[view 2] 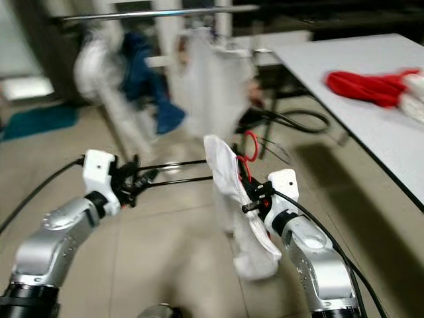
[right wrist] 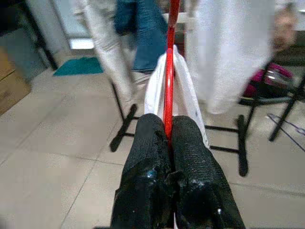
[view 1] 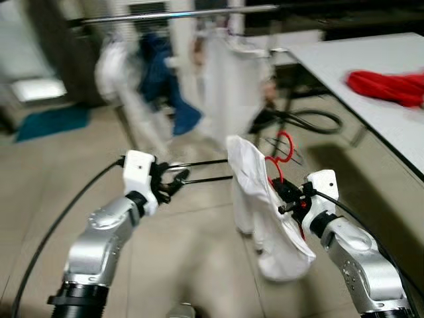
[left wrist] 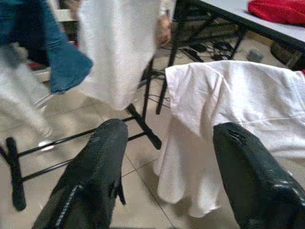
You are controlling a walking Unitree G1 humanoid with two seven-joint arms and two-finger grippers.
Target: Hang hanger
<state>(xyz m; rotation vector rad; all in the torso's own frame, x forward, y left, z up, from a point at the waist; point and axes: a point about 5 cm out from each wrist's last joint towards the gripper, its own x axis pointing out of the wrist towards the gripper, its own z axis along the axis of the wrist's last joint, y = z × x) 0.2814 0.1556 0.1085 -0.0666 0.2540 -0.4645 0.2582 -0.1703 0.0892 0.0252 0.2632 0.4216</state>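
One red hanger (right wrist: 168, 62) carrying a white garment (view 1: 268, 212) is pinched between the pressed-together fingers of the right gripper (right wrist: 169, 138), held above the tiled floor (view 1: 192, 252) short of the clothes rail (view 1: 179, 14). Hanging clothes (view 1: 159, 79) crowd that rail. Left gripper (left wrist: 167, 143) is spread, empty, beside the garment. Red cloth (view 1: 387, 86) lies on the table (view 1: 391, 126) by its near edge.
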